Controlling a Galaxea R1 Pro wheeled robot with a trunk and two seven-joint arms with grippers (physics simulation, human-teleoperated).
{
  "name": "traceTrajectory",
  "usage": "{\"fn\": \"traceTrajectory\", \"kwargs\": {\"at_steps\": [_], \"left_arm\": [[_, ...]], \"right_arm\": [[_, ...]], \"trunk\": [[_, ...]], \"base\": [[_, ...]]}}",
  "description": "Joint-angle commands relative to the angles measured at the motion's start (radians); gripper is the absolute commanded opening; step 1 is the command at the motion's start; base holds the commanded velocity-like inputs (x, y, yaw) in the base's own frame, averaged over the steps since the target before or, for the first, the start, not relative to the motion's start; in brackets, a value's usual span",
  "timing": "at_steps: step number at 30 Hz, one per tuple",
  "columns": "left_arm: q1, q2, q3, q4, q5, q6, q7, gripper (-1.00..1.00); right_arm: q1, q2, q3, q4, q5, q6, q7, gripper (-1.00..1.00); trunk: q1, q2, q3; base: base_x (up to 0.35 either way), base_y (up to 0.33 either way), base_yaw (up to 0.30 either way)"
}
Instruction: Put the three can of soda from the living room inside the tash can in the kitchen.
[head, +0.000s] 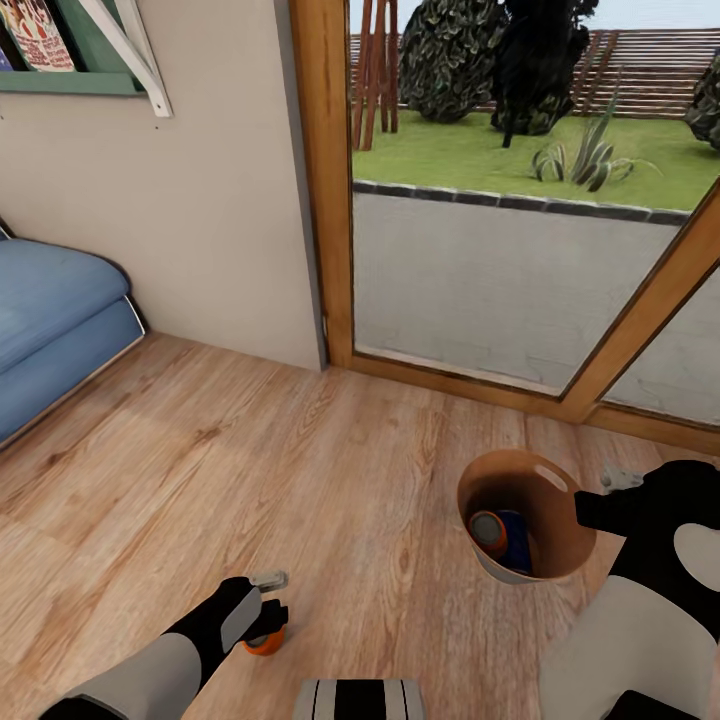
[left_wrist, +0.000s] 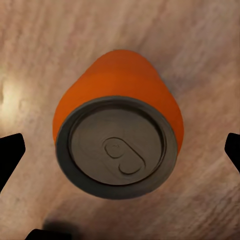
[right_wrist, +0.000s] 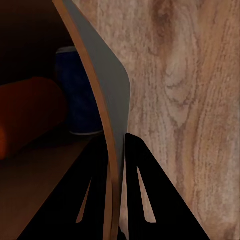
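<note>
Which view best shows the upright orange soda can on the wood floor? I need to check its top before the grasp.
The left wrist view: the orange soda can with the grey metal top sits centred, pull tab visible, between the open left gripper fingertips. The head view shows just an orange sliver beneath that gripper.

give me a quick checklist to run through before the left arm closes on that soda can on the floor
1. Soda can upright on the wood floor: ok, its grey top faces the left wrist camera.
2. Left gripper open around it: ok, the fingertips stand apart on either side of the can, not touching.
3. Can centred between the fingers: ok, roughly.
4. Right gripper holding the trash can: ok, its fingers pinch the wall at the rim.
5. Room in the bin: ok, an orange can and a blue item lie inside with space left.
6. Third soda can's location: cannot tell.
</note>
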Motion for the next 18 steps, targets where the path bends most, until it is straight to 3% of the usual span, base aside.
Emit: {"fn": "traceTrajectory", "kwargs": {"at_steps": [1, 5, 11, 18], "left_arm": [[0.0, 0.001, 0.0, 0.0, 0.0, 0.0, 0.0, 1.0], [0.0, 0.001, 0.0, 0.0, 0.002, 0.001, 0.0, 1.0], [0.0, 0.001, 0.0, 0.0, 0.002, 0.001, 0.0, 1.0], [0.0, 0.001, 0.0, 0.0, 0.002, 0.001, 0.0, 1.0]], "right_arm": [[0.0, 0.0, 0.0, 0.0, -0.004, 0.005, 0.005, -1.0], [-0.001, 0.0, 0.0, 0.0, -0.004, 0.005, 0.005, -1.0], [0.0, 0.0, 0.0, 0.0, -0.004, 0.005, 0.005, -1.0], [0.0, 0.0, 0.0, 0.0, -0.004, 0.005, 0.005, -1.0]], "trunk": [[0.0, 0.0, 0.0], [0.0, 0.0, 0.0], [0.003, -0.001, -0.023], [0.003, -0.001, -0.023]], "base": [[0.0, 0.0, 0.0], [0.0, 0.0, 0.0], [0.0, 0.0, 0.0], [0.0, 0.0, 0.0]]}}
